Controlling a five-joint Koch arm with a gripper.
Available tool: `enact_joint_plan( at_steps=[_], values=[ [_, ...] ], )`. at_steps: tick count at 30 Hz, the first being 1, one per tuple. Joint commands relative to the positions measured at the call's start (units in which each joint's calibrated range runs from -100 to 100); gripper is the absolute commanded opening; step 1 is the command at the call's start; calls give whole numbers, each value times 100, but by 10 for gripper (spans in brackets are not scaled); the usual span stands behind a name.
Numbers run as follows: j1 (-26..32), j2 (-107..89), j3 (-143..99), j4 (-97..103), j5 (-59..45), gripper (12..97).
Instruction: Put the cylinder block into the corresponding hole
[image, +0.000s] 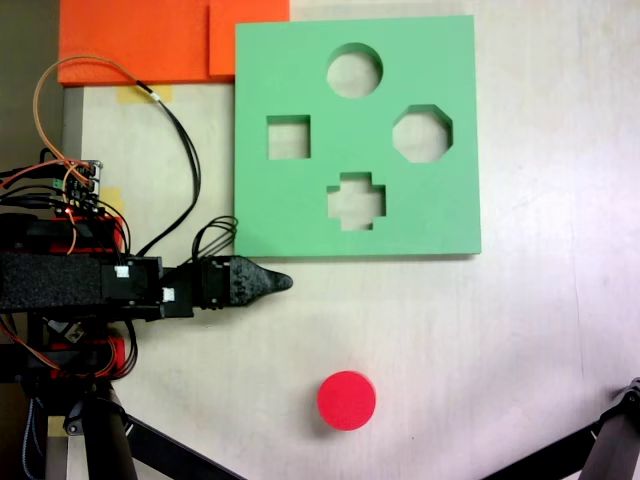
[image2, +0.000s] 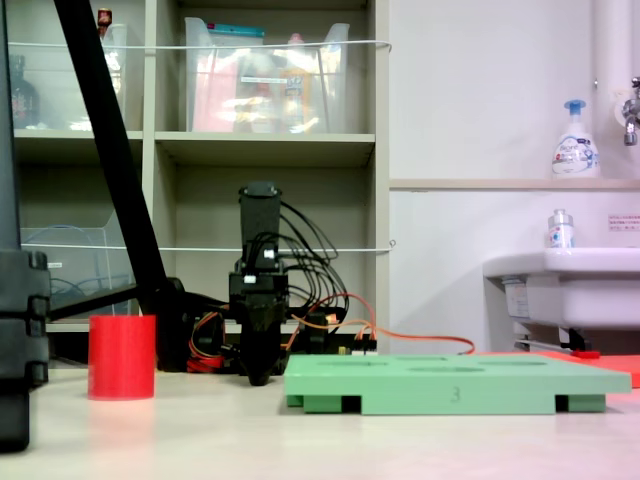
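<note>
On the pale table (image: 520, 330), seen from above in a fixed view:

- Cylinder block (image: 346, 400): red, round top showing, standing alone near the lower edge, well apart from the board and from the arm. From the low side view it stands upright (image2: 121, 357) on the tabletop, left of the arm, its flat side wall visible instead of its top.
- Green foam board (image: 300, 215): square, lying flat. The top-down view shows four cut-outs: the corresponding hole (image: 354, 70), round, at the upper middle and unfilled; a square cut-out (image: 288, 137) to its lower left; an octagonal cut-out (image: 422, 133) to its lower right; a cross-shaped cut-out (image: 356, 201) at the bottom. The side view shows only the board's edge (image2: 455, 385), with notches along its foot and a figure 3 on its face; the holes appear as faint ovals.
- Gripper (image: 283, 283): black, pointing right just below the board's lower edge, touching neither board nor block. The jaws come to one tip from above, and from the side (image2: 258, 378) they hang as one narrow dark shape close to the table; I cannot tell whether they are parted or closed. Nothing is seen held.
- Orange foam sheets (image: 140, 40): at the upper left corner, beside the board.
- Shelving (image2: 260, 145), sink (image2: 560, 285) and soap bottle (image2: 575, 140): background of the side view.
</note>
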Motion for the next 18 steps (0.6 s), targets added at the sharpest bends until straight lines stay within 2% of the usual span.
enact_joint_plan(
  at_steps=[1, 18],
  values=[
    [24, -41, -186, -376, -20, 487],
    [68, -41, -186, -376, -24, 486]
  ],
)
